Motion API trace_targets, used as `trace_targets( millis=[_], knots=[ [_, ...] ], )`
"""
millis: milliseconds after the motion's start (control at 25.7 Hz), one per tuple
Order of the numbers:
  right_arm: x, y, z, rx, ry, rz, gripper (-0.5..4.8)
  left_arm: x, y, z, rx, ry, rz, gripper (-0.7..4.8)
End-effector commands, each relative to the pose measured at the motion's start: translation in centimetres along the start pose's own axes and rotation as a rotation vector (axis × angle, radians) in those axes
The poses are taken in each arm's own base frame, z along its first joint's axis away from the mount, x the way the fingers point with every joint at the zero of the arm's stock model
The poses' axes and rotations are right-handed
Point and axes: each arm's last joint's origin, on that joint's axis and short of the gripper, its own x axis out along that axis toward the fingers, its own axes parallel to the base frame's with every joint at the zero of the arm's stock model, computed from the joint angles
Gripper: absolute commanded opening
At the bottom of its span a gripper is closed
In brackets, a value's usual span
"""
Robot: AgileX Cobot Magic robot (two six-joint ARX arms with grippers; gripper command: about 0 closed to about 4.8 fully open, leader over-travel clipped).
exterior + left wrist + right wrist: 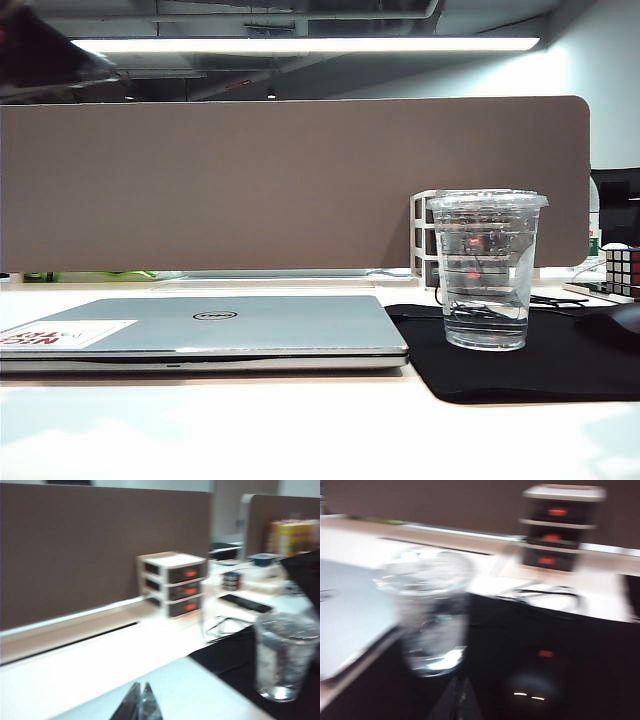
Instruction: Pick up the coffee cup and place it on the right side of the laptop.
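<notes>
My left gripper point(141, 704), jaws pressed together and holding nothing, hangs over the pale desk point(100, 665) in the left wrist view, clear of the coffee cup point(285, 655), which suggests the hand has let go. My right gripper point(461, 700) shows only as a dark blurred tip close to the cup point(430, 615); it grips nothing I can see, and its jaws are shut. The lidded cup stands upright on the black mat point(520, 370), just beside the right edge of the closed laptop point(200, 330), apart from it. That spot looks like the one the task asks for, so I judge the placing done. Behind the cup, against the brown partition point(290, 180) at the desk's back edge, sits a small three-drawer organizer point(172, 582).
</notes>
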Motion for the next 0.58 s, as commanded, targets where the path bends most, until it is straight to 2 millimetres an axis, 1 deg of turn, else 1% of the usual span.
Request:
trace_targets(
  millis=[39, 233, 350, 389, 505, 583],
  knots=[
    [0.0, -0.5, 0.4, -0.014, -0.042, -0.166, -0.01, -1.8, -0.4, -0.6, -0.003, 0.044, 0.064, -0.05],
    [-0.1, -0.8, 0.6, -0.016, -0.062, -0.253, -0.01, -3.5, -0.7, -0.9, 0.031, 0.058, 0.147, -0.05],
    [-0.1, -0.8, 0.7, -0.017, -0.069, -0.260, -0.01, -4.9, -1.1, -1.1, 0.034, -0.019, 0.174, -0.05],
    [-0.1, -0.8, 0.7, -0.017, -0.068, -0.260, -0.01, -5.4, -1.2, -1.2, 0.024, -0.044, 0.218, -0.05],
    [-0.1, -0.8, 0.7, -0.017, -0.070, -0.260, -0.01, -6.0, -1.2, -1.8, 0.025, -0.047, 0.278, -0.05],
    [-0.1, -0.8, 0.7, -0.017, -0.069, -0.260, -0.01, -6.4, -1.3, -2.3, 0.024, -0.044, 0.284, -0.05]
  ],
)
